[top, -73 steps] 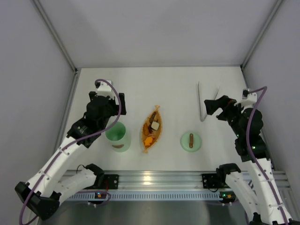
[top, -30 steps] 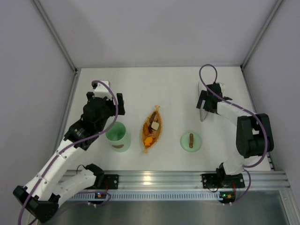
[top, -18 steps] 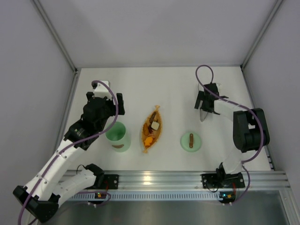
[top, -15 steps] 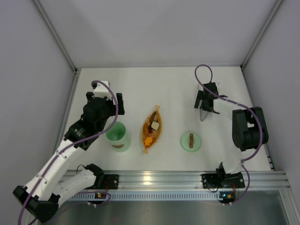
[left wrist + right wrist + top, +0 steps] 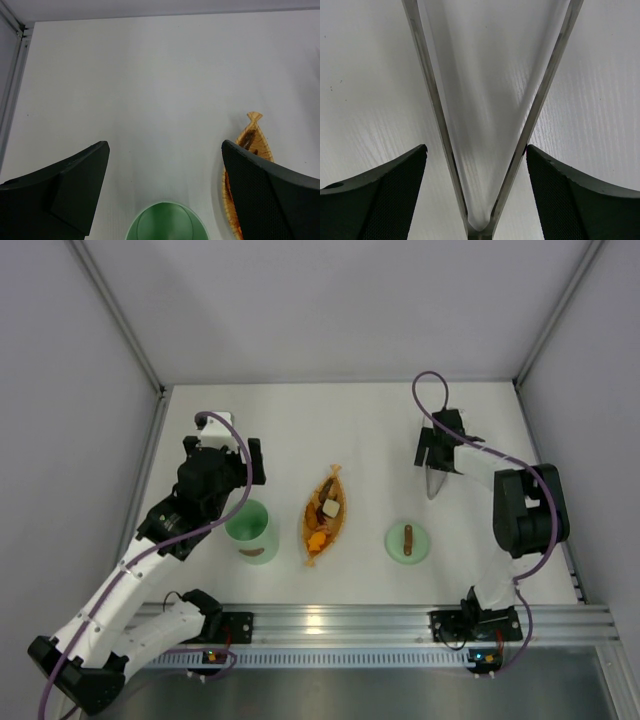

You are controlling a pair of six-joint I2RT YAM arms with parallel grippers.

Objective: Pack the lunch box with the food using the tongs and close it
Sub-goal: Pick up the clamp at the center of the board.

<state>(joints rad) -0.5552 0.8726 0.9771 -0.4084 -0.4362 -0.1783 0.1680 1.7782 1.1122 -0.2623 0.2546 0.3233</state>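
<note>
Tabletop (image 5: 340, 420) layout: left claw (image 5: 165, 145) spread above lidless lunch box (image 5: 262, 532); orange leaf dish (image 5: 345, 520) holds food (image 5: 329, 508) chunks; lid (image 5: 396, 545) lies right of dish; right claw (image 5: 476, 147) spread, straddling tongs (image 5: 433, 95) flat at far right, not pinching.

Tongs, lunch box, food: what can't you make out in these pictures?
- Tongs: the tips are cut off by the top edge of the right wrist view. From above, the right hand covers most of them.
- Lunch box: the left wrist view's bottom edge cuts it off.
- Food: too small from above to count pieces.
</note>
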